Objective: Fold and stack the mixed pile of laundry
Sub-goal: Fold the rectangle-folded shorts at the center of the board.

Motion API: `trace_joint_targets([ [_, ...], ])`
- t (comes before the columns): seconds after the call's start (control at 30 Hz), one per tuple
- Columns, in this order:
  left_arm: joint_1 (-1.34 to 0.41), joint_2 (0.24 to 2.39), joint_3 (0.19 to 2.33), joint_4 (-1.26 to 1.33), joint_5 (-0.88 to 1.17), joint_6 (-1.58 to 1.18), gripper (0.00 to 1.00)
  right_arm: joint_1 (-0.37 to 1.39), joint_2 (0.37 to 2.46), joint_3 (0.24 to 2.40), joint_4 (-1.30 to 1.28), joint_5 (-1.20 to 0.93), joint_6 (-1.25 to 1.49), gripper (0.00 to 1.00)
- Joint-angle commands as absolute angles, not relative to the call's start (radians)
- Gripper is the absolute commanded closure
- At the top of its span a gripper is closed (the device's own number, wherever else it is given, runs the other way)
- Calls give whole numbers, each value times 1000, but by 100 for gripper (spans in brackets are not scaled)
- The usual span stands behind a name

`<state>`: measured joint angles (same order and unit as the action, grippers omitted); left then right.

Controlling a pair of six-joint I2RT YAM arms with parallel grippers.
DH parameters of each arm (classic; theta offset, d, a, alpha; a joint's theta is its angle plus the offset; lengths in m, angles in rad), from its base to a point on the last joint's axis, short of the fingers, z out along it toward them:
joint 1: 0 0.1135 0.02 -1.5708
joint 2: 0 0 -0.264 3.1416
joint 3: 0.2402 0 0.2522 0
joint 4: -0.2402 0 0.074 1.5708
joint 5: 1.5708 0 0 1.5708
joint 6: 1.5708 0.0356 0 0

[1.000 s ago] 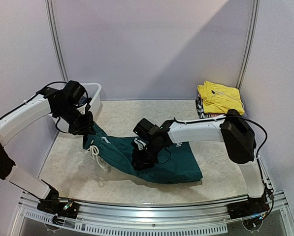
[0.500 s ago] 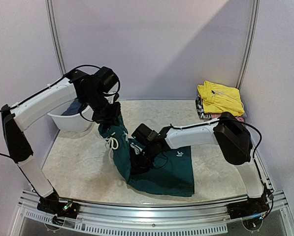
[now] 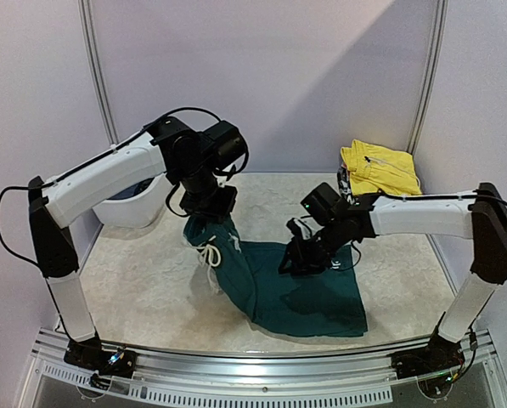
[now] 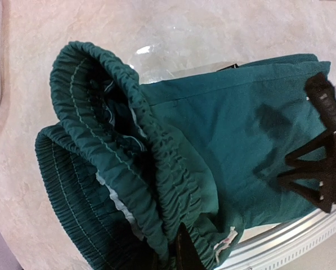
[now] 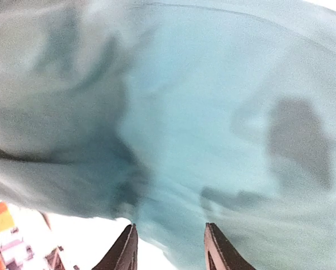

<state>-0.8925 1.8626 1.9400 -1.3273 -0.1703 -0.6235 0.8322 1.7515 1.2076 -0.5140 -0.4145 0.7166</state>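
1. The back wall (image 3: 270, 76) is a plain pale lilac, with a slanting edge of shade across it.
2. A slim metal pole (image 3: 96, 68) stands at each back corner, joining similar side walls.
3. The counter (image 3: 134, 289) is beige and mottled like stone.
4. A ribbed silver rail (image 3: 261, 378) runs along its near edge.

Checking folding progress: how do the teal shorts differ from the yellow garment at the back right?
The teal shorts are only partly folded, while the yellow garment is folded compact. The teal shorts have their waistband lifted by the left fingers; the yellow garment sits untouched atop a stack. Both are soft cloth.
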Motion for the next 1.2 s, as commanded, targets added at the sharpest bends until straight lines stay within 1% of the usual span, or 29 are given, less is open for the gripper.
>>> trace_joint_targets([
  [0.0, -906, 1882, 2014, -1518, -322, -563, 100, 724, 1615, 1073, -624, -304, 677, 58],
  [0.13, -901, 1881, 2033, -1605, -431, -484, 100, 697, 1574, 1055, -639, -301, 633, 57],
  [0.27, -899, 1858, 2017, -1623, -474, -405, 100, 724, 1649, 1136, -574, -362, 648, 60],
  [0.43, -900, 1851, 2065, -1647, -486, -345, 100, 823, 1861, 1428, -553, -350, 678, 65],
  [0.63, -905, 1845, 2111, -1692, -518, -321, 100, 850, 2127, 1651, -442, -379, 799, 74],
  [0.87, -937, 1805, 2097, -1707, -534, -333, 100, 836, 2370, 1918, -400, -415, 856, 77],
  [1.03, -954, 1779, 2059, -1716, -549, -337, 100, 797, 2478, 1996, -259, -461, 977, 77],
  [1.17, -972, 1777, 2041, -1703, -529, -324, 100, 786, 2538, 2082, -233, -469, 1017, 76],
])
